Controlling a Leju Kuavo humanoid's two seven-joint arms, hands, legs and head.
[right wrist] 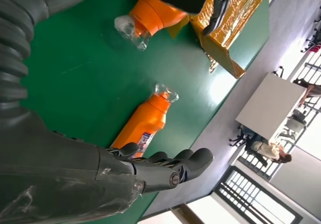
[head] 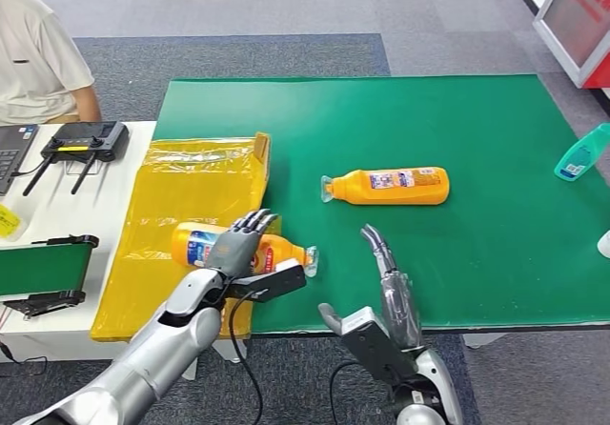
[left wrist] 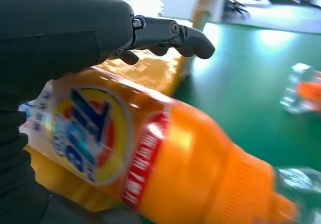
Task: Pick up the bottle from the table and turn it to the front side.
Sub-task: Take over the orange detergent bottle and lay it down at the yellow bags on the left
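Bottle (head: 215,246) under my left hand (head: 241,244) lies on its side at the near left of the green desk (head: 467,120), half on the yellow bag (head: 180,182) and half on the green, its long axis running left to right with the clear cap pointing right. My left hand rests over the middle of it, fingers (left wrist: 178,33) stretched across the top and the thumb below; in the left wrist view the round label faces my palm, and my hand is open, not gripping it. A second bottle (head: 388,186) lies further off and to the right, well apart from the first, also on its side with its cap to the left. My right hand (head: 385,296) hovers near the front edge of the desk, fingers apart and holding nothing, nearer to that second bottle than my left is. As I judge it, the coming move turns on the bottle's axis: lifted, it must roll about its length so the front label faces out. The yellow bag is flat and holds nothing that I can see. A teal bottle (head: 581,153) lies at the far right edge. A person in a pale shirt (head: 36,53) sits at the far left beside a white side table (head: 71,206).
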